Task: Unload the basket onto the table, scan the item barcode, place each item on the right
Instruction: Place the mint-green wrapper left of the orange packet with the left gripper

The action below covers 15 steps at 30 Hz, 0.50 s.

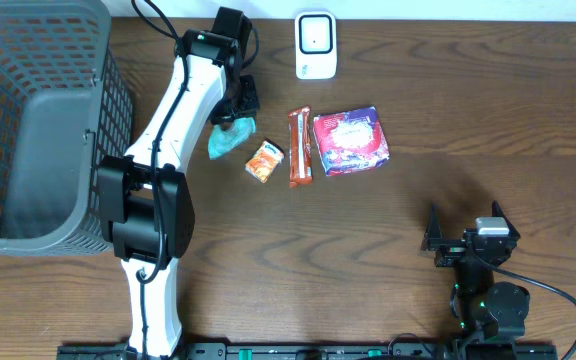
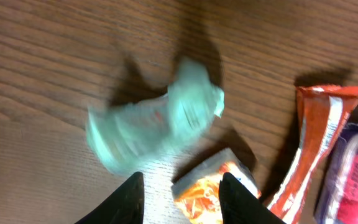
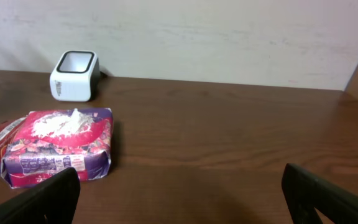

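Though near one scanner [image 1: 315, 45], four packets [image 1: 350, 140]

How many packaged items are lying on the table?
4: a teal packet beside the left arm, then rightward a small orange packet, a red-orange bar and a purple pack. The arm may hide others.

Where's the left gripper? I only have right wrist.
Observer: The left gripper hovers over a teal packet, at the left end of the item row.
Operator: Gripping it?
Observer: No. Its jaws are apart with nothing between them; the packet sits just ahead of the fingertips, blurred in the left wrist view.
Operator: Anything between that and the red wrapper I see?
Observer: A small orange packet, lying between the teal packet and the red snack bar.
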Each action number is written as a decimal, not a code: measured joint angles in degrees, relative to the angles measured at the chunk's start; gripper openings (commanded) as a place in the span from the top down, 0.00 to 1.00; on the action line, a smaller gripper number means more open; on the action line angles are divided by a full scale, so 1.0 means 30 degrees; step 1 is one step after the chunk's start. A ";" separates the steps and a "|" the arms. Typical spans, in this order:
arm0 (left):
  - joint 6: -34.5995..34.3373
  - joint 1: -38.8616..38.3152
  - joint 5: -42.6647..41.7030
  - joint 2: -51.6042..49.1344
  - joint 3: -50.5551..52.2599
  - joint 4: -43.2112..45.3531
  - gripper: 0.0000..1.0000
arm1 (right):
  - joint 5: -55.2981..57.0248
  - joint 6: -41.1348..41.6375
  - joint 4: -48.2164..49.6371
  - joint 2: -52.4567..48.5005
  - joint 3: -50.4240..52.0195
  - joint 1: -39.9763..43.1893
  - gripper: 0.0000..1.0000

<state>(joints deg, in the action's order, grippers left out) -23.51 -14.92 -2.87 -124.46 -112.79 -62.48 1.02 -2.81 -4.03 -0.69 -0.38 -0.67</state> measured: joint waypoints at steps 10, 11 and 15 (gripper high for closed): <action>0.0146 -0.0284 -0.0794 0.0219 -0.0335 -0.0546 0.43 | 0.0007 0.0000 0.0000 0.0000 0.0000 0.0000 0.01; 0.0153 -0.0153 -0.0838 0.0444 -0.0488 -0.0546 0.43 | 0.0000 -0.0007 0.0000 0.0000 0.0000 0.0000 0.01; 0.0226 0.0794 -0.0933 0.2900 -0.0874 -0.0379 0.32 | 0.0000 0.0000 -0.0007 0.0000 0.0000 0.0000 0.01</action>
<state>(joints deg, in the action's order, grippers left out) -22.83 -12.53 -5.67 -115.77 -115.42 -63.61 1.02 -2.81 -4.05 -0.69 -0.38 -0.67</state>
